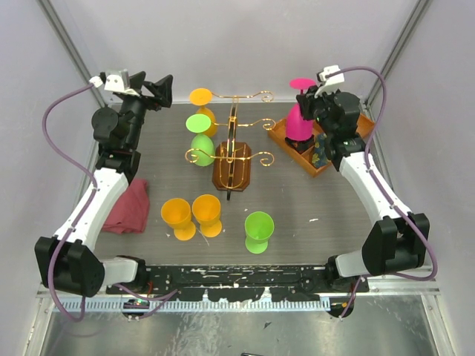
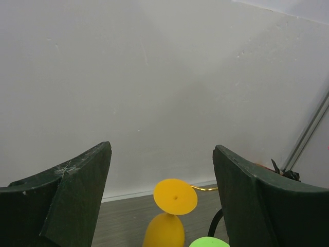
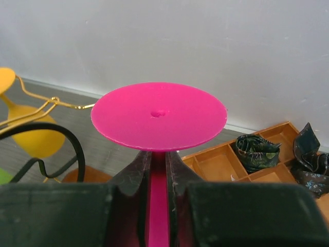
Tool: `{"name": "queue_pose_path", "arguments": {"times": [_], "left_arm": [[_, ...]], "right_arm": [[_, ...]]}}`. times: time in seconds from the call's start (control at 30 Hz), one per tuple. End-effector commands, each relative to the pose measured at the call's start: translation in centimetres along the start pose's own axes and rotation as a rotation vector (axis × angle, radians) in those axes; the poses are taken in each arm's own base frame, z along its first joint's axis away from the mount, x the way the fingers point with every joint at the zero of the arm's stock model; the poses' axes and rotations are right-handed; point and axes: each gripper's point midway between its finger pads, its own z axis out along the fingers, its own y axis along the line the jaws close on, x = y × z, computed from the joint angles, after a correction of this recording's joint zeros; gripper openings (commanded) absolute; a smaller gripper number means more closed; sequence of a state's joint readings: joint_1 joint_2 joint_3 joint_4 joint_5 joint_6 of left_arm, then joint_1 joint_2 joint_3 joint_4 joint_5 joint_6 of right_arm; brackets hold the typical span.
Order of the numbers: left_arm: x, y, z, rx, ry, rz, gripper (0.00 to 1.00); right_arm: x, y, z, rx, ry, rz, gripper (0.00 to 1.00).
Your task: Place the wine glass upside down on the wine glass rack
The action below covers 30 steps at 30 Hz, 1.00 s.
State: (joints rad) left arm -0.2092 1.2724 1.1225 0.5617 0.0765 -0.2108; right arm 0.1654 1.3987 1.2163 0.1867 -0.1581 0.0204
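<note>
My right gripper (image 1: 315,95) is shut on the stem of a pink wine glass (image 1: 299,119), held upside down with its round foot on top, above the orange tray. In the right wrist view the fingers (image 3: 141,172) clamp the pink stem under the foot (image 3: 159,114). The wine glass rack (image 1: 234,167), a dark brown wooden base with gold wire arms, stands mid-table, left of the pink glass. An orange glass (image 1: 202,111) and a green glass (image 1: 200,137) hang upside down on its left arms. My left gripper (image 1: 159,89) is open and empty at the back left; the hung orange glass (image 2: 172,211) shows between its fingers.
An orange compartment tray (image 1: 315,144) with dark crumpled items sits at the right. Two orange glasses (image 1: 194,217) and a green glass (image 1: 259,231) stand upright on the table near the front. A red cloth (image 1: 128,208) lies at the left. White walls enclose the back.
</note>
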Motion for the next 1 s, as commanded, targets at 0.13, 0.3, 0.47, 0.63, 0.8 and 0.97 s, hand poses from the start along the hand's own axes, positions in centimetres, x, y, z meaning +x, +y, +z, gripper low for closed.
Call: {"name": "queue_pose_path", "arguments": {"times": [0.13,0.3,0.47,0.63,0.8,0.97], "left_arm": [[0.7,0.7,0.6,-0.014,0.016,0.02,0.87],[1.0,1.0,0.7,-0.016,0.022,0.022,0.87],[1.4,1.2,0.8,-0.016,0.024,0.026,0.87],[1.7,1.6,0.6,-0.02,0.027,0.028,0.87],[1.5,1.9,0.6,-0.024,0.021,0.031,0.87],[1.4,1.9,0.6,-0.021,0.022,0.039,0.87]], "right_arm": [[-1.4,3.1,0.1,-0.219,-0.076,-0.181,0.01],[0.5,4.6,0.6,-0.324,-0.034,-0.167,0.01],[1.9,5.5,1.1,-0.387,-0.062,-0.142,0.01],[2.8,6.5,1.5,-0.448,-0.106,-0.119,0.01],[3.8,6.7,2.1,-0.467,-0.132,-0.104,0.01],[4.3,6.8,2.4,-0.474,-0.164,-0.094,0.01]]}}
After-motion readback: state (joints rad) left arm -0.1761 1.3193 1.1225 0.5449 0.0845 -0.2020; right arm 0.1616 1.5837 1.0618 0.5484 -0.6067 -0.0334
